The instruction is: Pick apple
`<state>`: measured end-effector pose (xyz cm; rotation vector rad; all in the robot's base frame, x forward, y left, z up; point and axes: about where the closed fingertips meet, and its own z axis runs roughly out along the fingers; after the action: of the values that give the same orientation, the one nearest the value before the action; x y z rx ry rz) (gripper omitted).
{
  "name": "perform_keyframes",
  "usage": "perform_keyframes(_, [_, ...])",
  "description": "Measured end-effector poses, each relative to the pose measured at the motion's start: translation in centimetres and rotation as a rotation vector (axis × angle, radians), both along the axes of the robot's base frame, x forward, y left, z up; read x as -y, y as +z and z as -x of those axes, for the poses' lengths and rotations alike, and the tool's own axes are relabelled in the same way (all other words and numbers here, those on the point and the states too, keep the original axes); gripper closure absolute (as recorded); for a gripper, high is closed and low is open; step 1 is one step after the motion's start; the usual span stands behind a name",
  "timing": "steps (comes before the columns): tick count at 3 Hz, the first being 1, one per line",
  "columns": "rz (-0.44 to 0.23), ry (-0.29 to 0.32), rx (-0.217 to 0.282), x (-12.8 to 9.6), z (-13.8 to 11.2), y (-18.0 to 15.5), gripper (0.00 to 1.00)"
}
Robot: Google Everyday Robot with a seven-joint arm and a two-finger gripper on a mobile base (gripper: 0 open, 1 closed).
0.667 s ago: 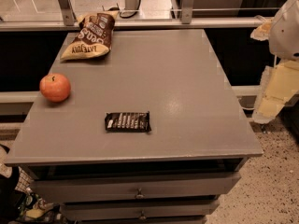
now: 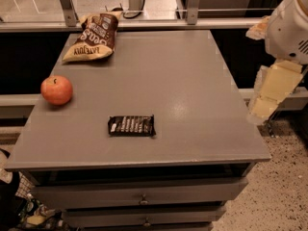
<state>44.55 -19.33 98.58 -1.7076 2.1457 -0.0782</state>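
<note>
**Worktop** (image 2: 192,95): grey, flat and rectangular, with a faint sheen right of centre. It sat on a cabinet of the same grey, whose drawers (image 2: 144,198) showed below the front edge, each with a small knob.

**Apple** (image 2: 57,90): round and red-orange, with a dark stem dimple on top. It rested on the worktop close to the left edge, about halfway back. Nothing touched it, and it sat well apart from the pincer.

**Snack bag** (image 2: 94,37): brown and yellow with printed lettering, lying flat at the far left corner of the worktop, behind the apple and apart from it.

**Wrapped bar** (image 2: 131,125): dark wrapper with pale print, lying flat and lengthwise across the front part of the worktop. It sat left of centre, to the right of the apple and nearer the front.

**Pincer** (image 2: 263,105): pale yellowish, hanging from a white arm housing (image 2: 288,28) at the right of the view. It was outside the worktop's right edge, pointing downward and slightly left. It held nothing; whether it was open or closed could not be told.

**Floor** (image 2: 284,196): speckled, visible at lower right.
</note>
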Motion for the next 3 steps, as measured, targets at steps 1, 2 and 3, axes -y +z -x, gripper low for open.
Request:
perform_keyframes(1, [-0.136,0.056,0.010,-4.2,-0.7,-1.5,0.00])
perform_keyframes(2, [-0.304,0.127,0.011,-9.5,-1.4,-3.3,0.00])
perform_keyframes(3, [-0.501,0.198,0.015,-16.4,-2.2,-3.5,0.00])
